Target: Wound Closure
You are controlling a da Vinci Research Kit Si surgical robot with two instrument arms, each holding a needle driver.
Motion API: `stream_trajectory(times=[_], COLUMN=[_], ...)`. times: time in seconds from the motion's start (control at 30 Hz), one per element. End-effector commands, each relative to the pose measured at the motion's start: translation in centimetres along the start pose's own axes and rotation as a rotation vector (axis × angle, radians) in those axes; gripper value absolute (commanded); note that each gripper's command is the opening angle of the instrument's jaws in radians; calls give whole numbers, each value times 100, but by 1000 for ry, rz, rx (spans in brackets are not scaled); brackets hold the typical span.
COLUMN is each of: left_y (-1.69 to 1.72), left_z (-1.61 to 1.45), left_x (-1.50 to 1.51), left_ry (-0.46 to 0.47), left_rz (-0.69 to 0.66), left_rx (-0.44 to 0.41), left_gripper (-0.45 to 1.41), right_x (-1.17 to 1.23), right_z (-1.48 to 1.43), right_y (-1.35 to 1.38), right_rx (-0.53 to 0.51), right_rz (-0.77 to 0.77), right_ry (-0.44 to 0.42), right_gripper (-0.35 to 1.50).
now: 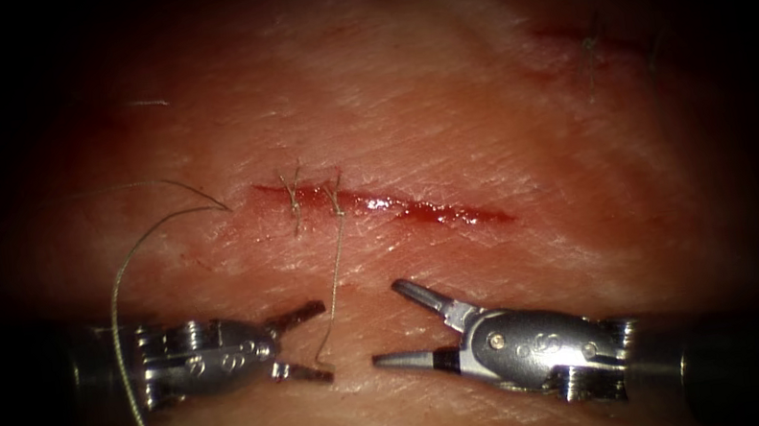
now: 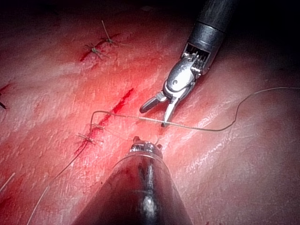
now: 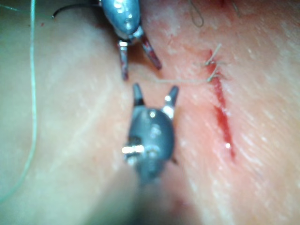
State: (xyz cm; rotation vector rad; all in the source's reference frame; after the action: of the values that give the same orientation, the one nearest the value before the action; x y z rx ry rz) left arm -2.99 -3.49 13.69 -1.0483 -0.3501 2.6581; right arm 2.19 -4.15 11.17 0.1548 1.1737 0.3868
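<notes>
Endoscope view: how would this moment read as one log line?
left tool: open, holds nothing | right tool: open, holds nothing | needle: on tissue, left of cut | thread: hangs from stitch

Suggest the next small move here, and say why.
Probably close the left tool on the thread tail hanging from the stitch: both it and the right tool are open and empty, and the needle lies on the tissue, left of the cut.

thread (image 1: 337, 276) hanging from cut (image 1: 378, 203), between left claw (image 1: 304, 346), right claw (image 1: 391, 326)
</notes>
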Motion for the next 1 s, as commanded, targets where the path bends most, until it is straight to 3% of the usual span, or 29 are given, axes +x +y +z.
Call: stream_trajectory(times=[0.03,0.07,0.17,0.4,0.7,0.93,1.0], left_y=[3,3,3,-6,-51,-76,-86], left_z=[9,8,9,6,-26,-52,-63], left_x=[-1,-2,-1,5,31,56,65], left_ry=[0,1,2,38,82,106,119], left_rz=[3,3,27,68,93,105,104], left_rx=[-3,-6,-5,2,26,59,71], left_gripper=[24,-1,-45,-45,-45,-45,-45], right_x=[-4,-5,-5,-5,-2,1,3], right_z=[7,7,7,6,19,47,70], right_y=[-3,-3,-2,-2,12,41,49], right_rx=[-1,-1,-5,-7,-20,-75,-98], right_rz=[1,1,1,1,10,-158,-206], right_ry=[-1,-1,-2,-3,-10,-1,-9], right_gripper=[141,141,141,141,138,145,148])
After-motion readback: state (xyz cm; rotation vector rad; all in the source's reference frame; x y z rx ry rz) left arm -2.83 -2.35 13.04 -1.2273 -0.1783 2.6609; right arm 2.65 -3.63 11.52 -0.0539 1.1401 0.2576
